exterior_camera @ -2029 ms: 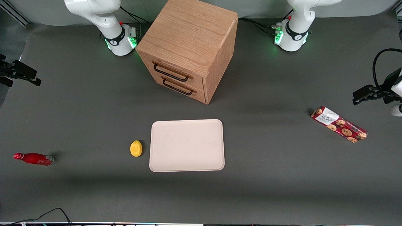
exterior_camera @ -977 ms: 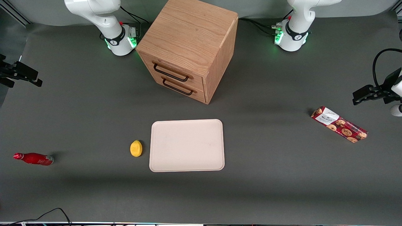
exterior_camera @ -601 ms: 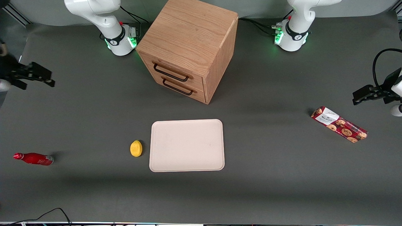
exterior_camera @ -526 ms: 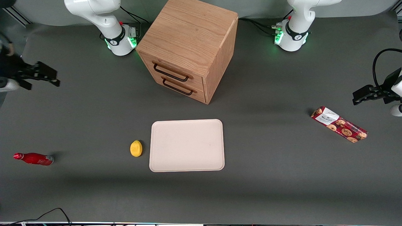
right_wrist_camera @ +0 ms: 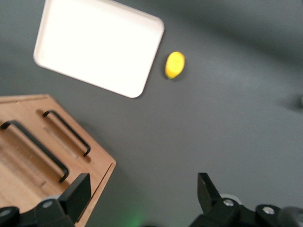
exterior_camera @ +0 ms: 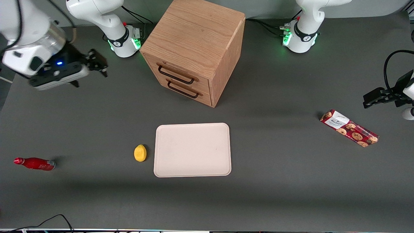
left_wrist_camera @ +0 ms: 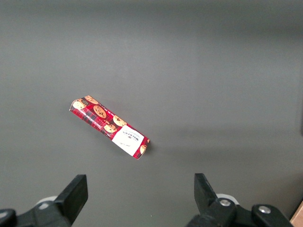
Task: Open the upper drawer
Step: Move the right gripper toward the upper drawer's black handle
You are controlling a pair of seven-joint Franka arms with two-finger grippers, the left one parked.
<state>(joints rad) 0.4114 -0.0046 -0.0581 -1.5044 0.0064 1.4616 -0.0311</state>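
The oak cabinet (exterior_camera: 197, 35) stands at the back middle of the table. Its upper drawer (exterior_camera: 181, 69) is shut flush, and the dark bar handle (exterior_camera: 176, 75) is untouched. The matching lower drawer (exterior_camera: 194, 87) is also shut. My gripper (exterior_camera: 90, 76) hovers above the table beside the cabinet, toward the working arm's end, apart from the drawer fronts. Its fingers (right_wrist_camera: 75, 194) are spread wide with nothing between them. The wrist view shows the upper drawer's handle (right_wrist_camera: 33, 151) and the lower drawer's handle (right_wrist_camera: 66, 132), both apart from the gripper (right_wrist_camera: 142, 191).
A beige tray (exterior_camera: 192, 149) lies nearer the front camera than the cabinet, with a lemon (exterior_camera: 140, 152) beside it. A red bottle (exterior_camera: 34, 163) lies toward the working arm's end. A cookie box (exterior_camera: 349, 127) lies toward the parked arm's end.
My gripper has swung in from the table's edge toward the cabinet and now hangs close beside it. The drawers and the other things have not moved.
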